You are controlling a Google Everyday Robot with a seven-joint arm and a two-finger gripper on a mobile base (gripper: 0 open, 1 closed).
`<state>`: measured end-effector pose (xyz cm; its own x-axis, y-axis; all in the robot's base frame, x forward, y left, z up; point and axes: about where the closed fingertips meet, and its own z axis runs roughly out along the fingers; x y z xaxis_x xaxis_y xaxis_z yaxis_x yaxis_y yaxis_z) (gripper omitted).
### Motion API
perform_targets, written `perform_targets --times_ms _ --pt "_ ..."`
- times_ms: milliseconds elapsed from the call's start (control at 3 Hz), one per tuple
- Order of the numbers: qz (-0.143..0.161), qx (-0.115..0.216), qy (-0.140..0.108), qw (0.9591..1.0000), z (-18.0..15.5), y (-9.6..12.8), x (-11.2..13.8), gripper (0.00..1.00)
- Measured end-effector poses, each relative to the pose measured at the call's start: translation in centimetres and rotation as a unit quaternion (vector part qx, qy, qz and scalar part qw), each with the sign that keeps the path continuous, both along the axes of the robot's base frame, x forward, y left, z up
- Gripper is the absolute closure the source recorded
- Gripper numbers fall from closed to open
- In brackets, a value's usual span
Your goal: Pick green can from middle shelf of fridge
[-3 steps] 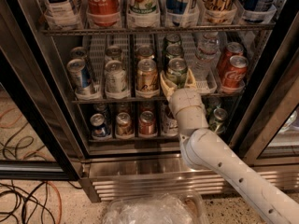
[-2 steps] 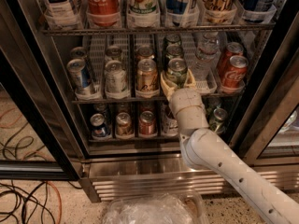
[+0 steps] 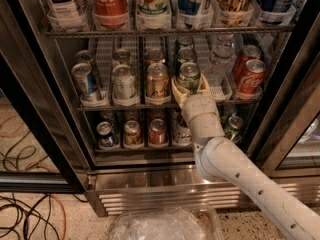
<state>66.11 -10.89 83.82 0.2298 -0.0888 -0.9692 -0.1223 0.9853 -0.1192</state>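
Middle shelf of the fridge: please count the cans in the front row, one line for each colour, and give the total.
blue can: 1
silver-white can: 1
gold-tan can: 1
green can: 1, held in the gripper, just right of the gold-tan can
red Coca-Cola can: 1
Total: 5

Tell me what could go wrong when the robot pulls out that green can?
The end effector sits at the green can on the middle shelf, with a gold-tan can close beside it. A crooked pull might knock that neighbour over. The green can could also catch on the shelf's front lip, slip free and drop. The cans behind it might slide forward.
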Motion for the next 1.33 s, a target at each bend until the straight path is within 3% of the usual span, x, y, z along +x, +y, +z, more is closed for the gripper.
perform_targets --times_ms 1333 --pt "0.018 0.004 -0.058 0.9982 5.6 -0.5 -0.9 1.00"
